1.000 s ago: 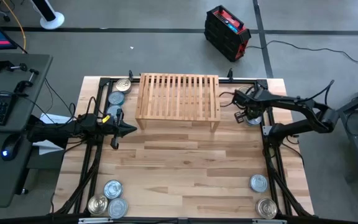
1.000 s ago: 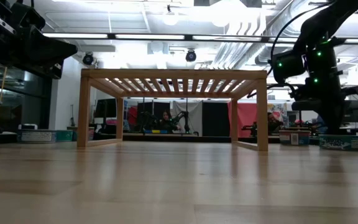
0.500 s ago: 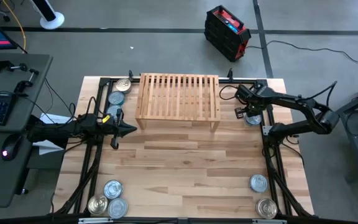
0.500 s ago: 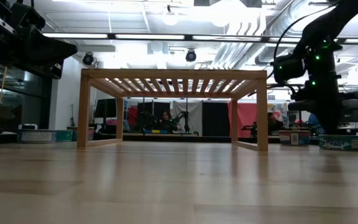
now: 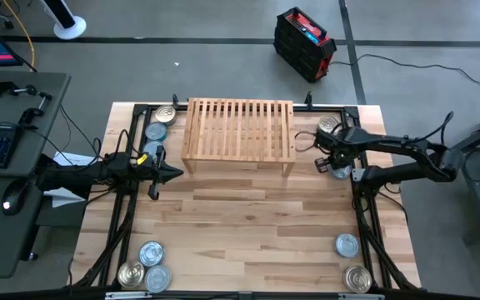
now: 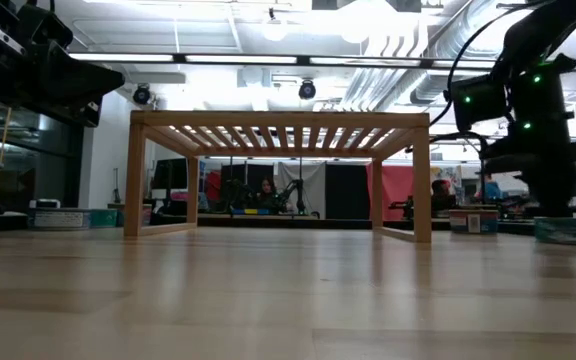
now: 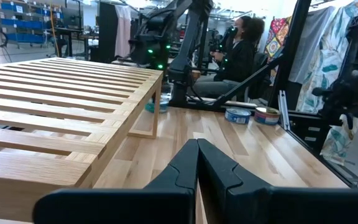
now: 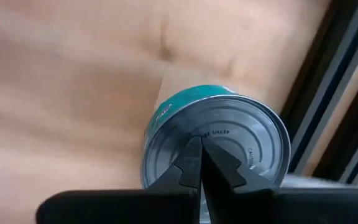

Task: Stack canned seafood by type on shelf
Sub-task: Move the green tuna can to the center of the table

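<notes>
Tin (image 8: 216, 140) half behind right gripper (image 8: 199, 149)

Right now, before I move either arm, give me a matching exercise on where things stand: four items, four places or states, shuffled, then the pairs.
1. shelf
2. left gripper
3. right gripper
4. cluster of three tins

A. jaws shut, over a teal-sided tin
B. front-left corner of the table
C. back-centre of the table
D. jaws shut, by the shelf's left front leg

Pairs: 1-C, 2-D, 3-A, 4-B
</notes>
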Robot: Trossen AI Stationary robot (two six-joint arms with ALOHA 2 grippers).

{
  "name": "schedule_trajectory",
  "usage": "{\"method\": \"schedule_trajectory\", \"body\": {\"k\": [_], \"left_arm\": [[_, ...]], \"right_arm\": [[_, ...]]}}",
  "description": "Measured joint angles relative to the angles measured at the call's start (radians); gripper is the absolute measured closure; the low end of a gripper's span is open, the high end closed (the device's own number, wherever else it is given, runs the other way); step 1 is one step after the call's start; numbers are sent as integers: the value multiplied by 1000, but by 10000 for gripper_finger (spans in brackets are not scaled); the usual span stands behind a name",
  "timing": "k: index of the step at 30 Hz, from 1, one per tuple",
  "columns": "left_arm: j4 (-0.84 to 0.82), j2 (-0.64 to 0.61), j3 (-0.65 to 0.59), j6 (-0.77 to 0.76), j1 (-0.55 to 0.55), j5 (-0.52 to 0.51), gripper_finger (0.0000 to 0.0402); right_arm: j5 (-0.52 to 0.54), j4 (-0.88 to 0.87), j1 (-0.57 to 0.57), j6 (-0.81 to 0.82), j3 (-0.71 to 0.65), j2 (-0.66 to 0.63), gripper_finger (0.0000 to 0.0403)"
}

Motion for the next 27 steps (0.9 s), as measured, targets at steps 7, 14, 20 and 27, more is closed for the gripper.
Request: {"method": "schedule_trajectory", "body": {"k": [7, 14, 20, 27], "left_arm": [[0, 0, 0, 0, 0, 0, 401], [0, 0, 0, 0, 0, 0, 401], [0, 0, 0, 0, 0, 0, 401], [0, 0, 0, 0, 0, 0, 401]], "right_arm": [[-83, -7, 191, 6, 0, -1, 403], [-202, 25, 401, 14, 2, -1, 403], [-282, 33, 560, 31, 1, -1, 403], [-336, 254, 731, 33, 0, 0, 403]]}}
